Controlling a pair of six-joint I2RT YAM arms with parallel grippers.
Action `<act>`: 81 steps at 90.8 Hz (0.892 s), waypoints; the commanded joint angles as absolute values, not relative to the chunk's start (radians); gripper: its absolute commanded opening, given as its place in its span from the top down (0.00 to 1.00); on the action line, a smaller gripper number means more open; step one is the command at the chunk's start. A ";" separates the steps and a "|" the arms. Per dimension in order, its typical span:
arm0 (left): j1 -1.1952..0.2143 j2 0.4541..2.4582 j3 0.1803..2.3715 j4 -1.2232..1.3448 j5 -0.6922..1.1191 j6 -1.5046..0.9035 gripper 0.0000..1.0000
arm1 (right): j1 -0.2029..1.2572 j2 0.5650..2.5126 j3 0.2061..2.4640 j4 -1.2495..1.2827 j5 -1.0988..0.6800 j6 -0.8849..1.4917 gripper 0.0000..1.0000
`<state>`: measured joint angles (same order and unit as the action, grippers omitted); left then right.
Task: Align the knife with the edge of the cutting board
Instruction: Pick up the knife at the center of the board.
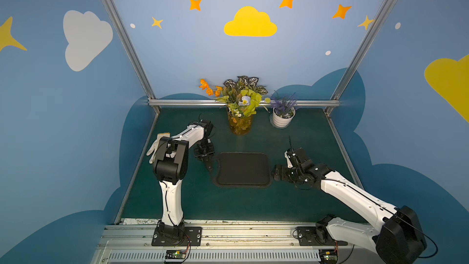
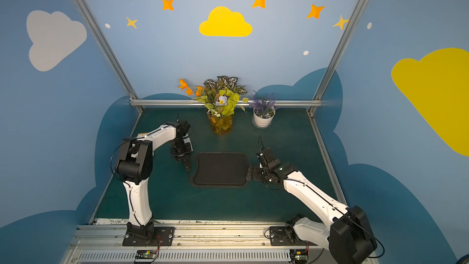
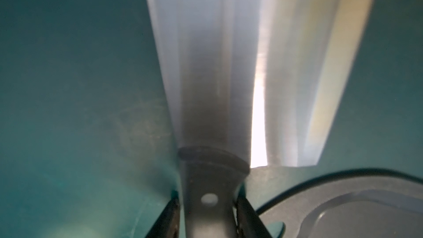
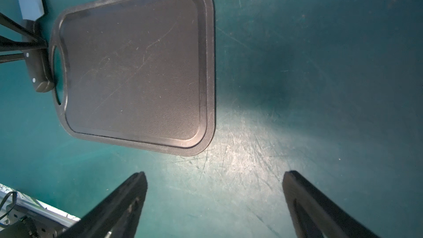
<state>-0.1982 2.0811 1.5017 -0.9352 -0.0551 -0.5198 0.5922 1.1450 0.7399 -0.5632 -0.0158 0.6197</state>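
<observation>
The cutting board [image 4: 132, 69] lies flat on the green table [image 4: 297, 88], between the two arms, its handle slot at the end toward the left arm. The knife [image 3: 229, 76] lies on the table just off that slotted end. In the right wrist view its black handle touches or slightly overlaps the board's rim beside the slot, while the blade runs away from the board toward the back of the table. The knife's long axis runs roughly along the board's short slotted edge but slants to it: the butt of the handle sits against the rim and the blade end stands clear of it. It is judged not yet aligned.

The left gripper [image 3: 207, 204] is directly over the knife and is by far the nearer of the two. In the left wrist view its two fingers flank the handle just behind the blade, one on each side, narrowly set. They appear to press on the handle, but the picture is blurred there and firm contact cannot be confirmed. In a top view the left gripper [image 1: 204, 157] points down at the handle, which shows below it.

The right gripper [image 4: 214, 202] stands at the board's opposite end, jaws spread wide and empty, close to the board's plain edge without touching it.

Judgement: the coming move turns on swinging the blade end toward the board's edge with the left arm.
</observation>
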 commanded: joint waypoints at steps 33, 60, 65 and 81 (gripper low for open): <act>-0.188 2.027 1.455 -0.915 -0.164 -0.509 0.97 | 0.571 1.078 0.713 -0.577 -0.001 0.626 0.02; -0.245 1.857 1.493 -0.949 -0.232 -0.487 0.97 | 0.551 1.082 0.677 -0.515 -0.019 0.652 0.02; -0.258 1.826 1.484 -0.949 -0.232 -0.490 0.97 | 0.550 1.087 0.677 -0.508 -0.023 0.654 0.02; -0.343 1.717 1.427 -0.939 -0.237 -0.510 0.97 | 0.537 1.099 0.634 -0.499 -0.017 0.675 0.02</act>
